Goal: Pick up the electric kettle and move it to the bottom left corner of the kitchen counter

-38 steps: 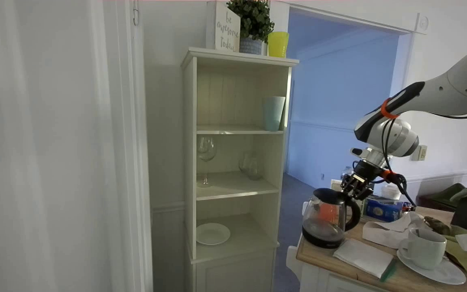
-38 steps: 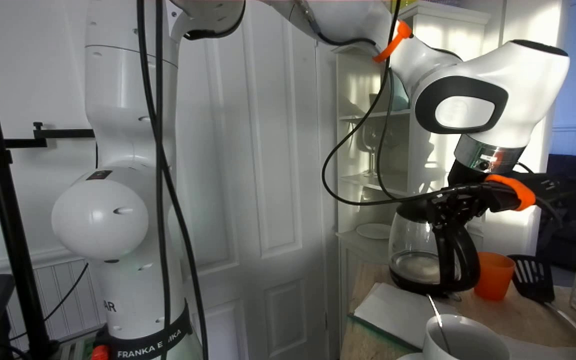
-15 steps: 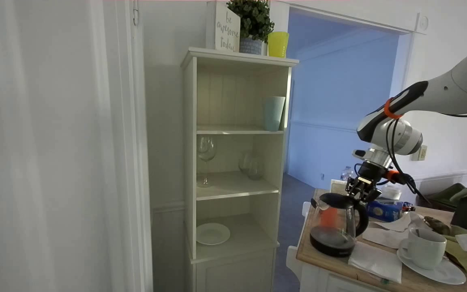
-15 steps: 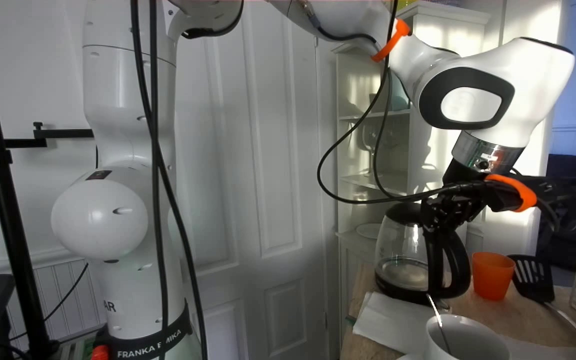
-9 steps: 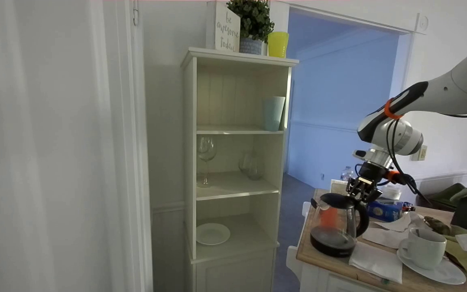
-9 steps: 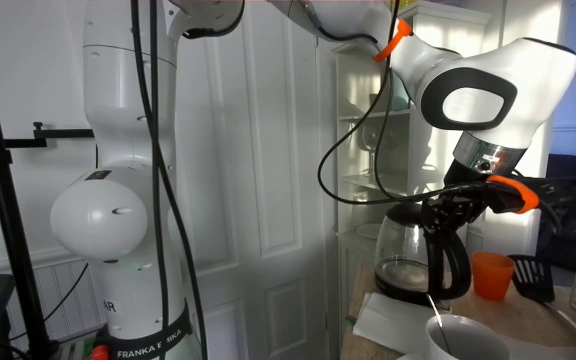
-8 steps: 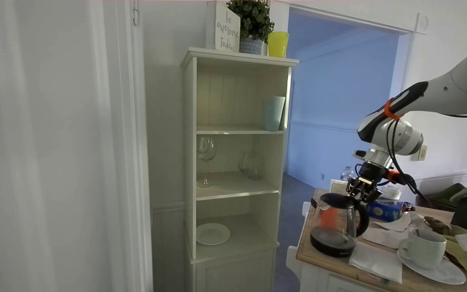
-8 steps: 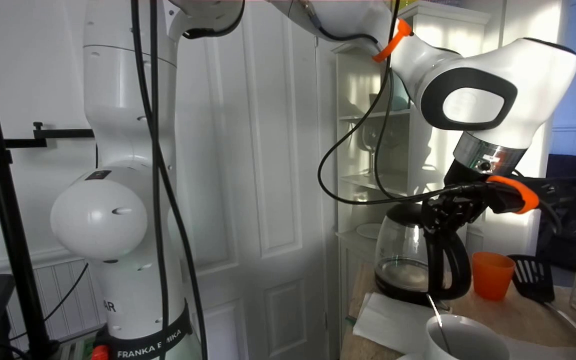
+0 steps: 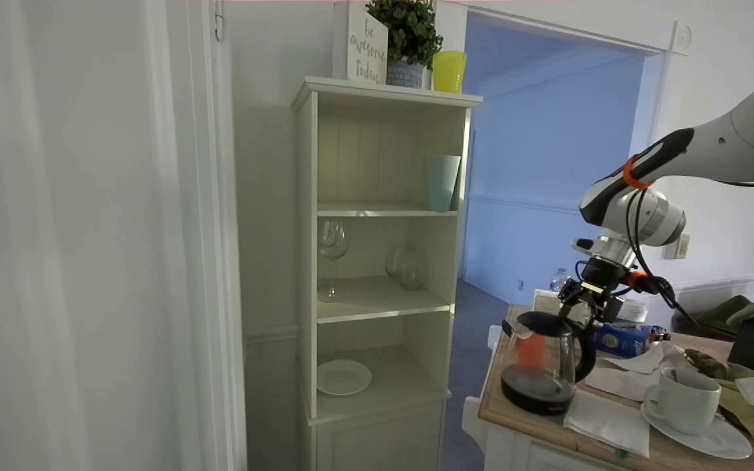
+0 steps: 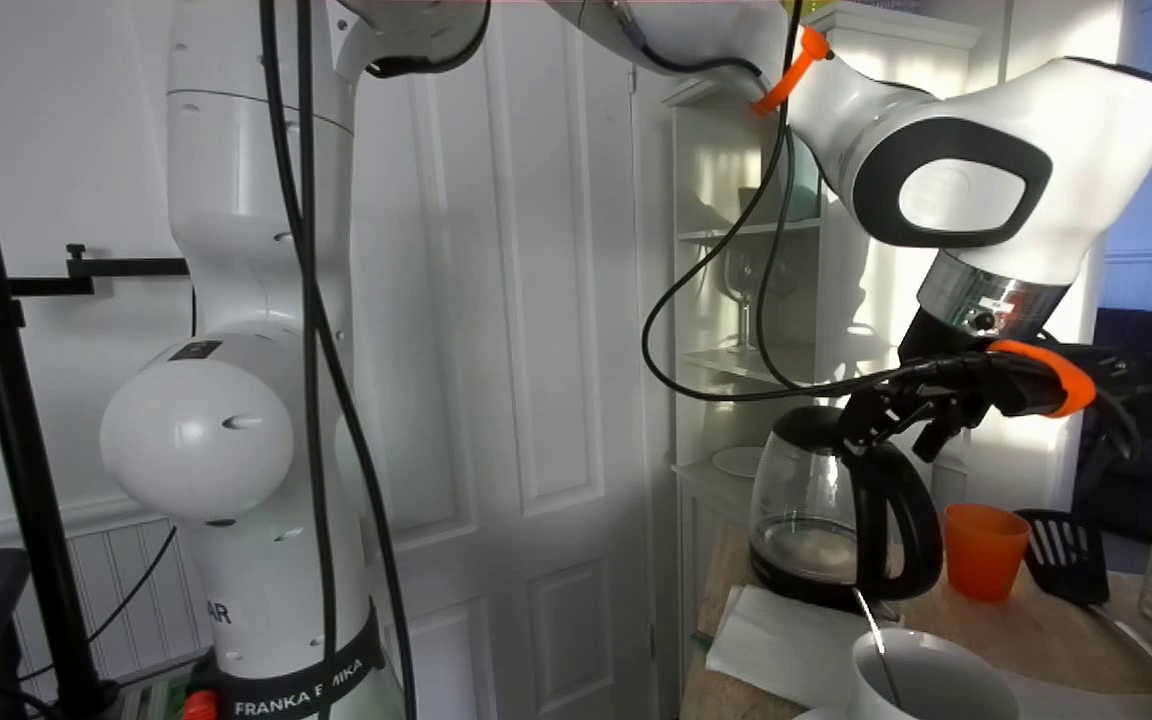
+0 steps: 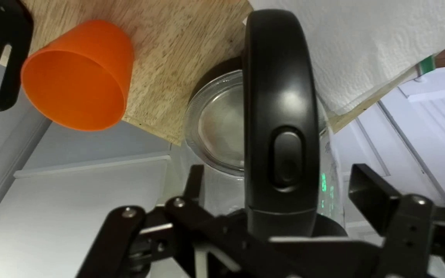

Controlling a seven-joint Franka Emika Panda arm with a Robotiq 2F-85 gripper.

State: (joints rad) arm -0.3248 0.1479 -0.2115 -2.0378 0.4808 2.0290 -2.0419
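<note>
The electric kettle [image 9: 539, 369] stands upright on the tan wooden kitchen counter [image 9: 498, 407], close to a corner, in both exterior views. Its clear body [image 10: 804, 530] has a dark lid and base, and the black handle [image 11: 280, 96] points toward the wrist camera. My gripper [image 10: 898, 440] is open at the top of this handle. In the wrist view the fingers [image 11: 373, 197] of my gripper [image 11: 282, 187] stand apart, one on each side of the handle, with a gap to it on both sides. The lid is mostly hidden behind the gripper there.
A folded white napkin [image 9: 607, 422] lies against the kettle's base. An orange cup [image 10: 986, 550] and a black spatula [image 10: 1066, 555] are beyond the handle. Nearer stands a white cup [image 9: 686, 400] on a saucer, with a blue box [image 9: 620, 340] behind. A pale shelf cabinet [image 9: 382, 413] stands off the counter.
The kettle, gripped by its handle, has shifted along the counter and pushed the napkin sideways. Since half a second ago the fingers have spread off the handle and the arm has risen slightly; the kettle stayed put.
</note>
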